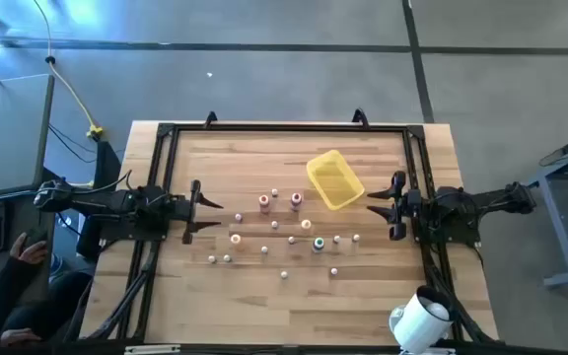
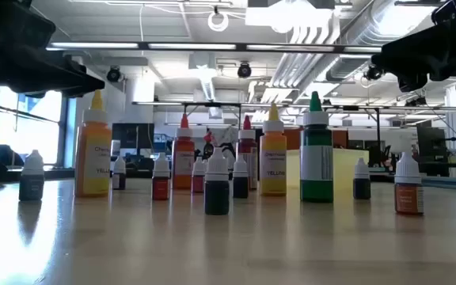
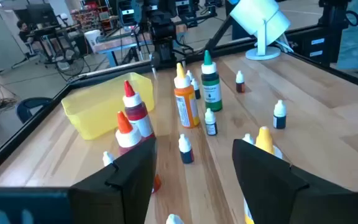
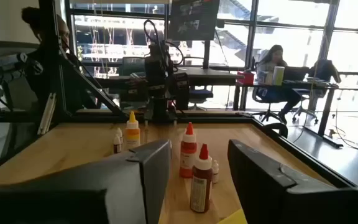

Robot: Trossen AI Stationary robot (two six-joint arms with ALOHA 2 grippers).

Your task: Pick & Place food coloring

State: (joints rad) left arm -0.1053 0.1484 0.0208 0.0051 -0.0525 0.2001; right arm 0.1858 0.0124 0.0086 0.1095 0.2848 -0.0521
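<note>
Some fifteen bottles of food coloring (image 1: 294,229) are seen standing upright and scattered over the middle of the surface (image 1: 245,158), between the two arms. The yellow tray (image 1: 334,178) lies toward the far right part of the surface, just beside the right tool (image 1: 390,207). Both the right tool and the left tool (image 1: 197,211) are held released, jaws apart, at the side edges and facing inward. A small white-capped bottle is judged nearest the left tool, so a short inward reach with a grasp across its upright axis is favoured.
</note>
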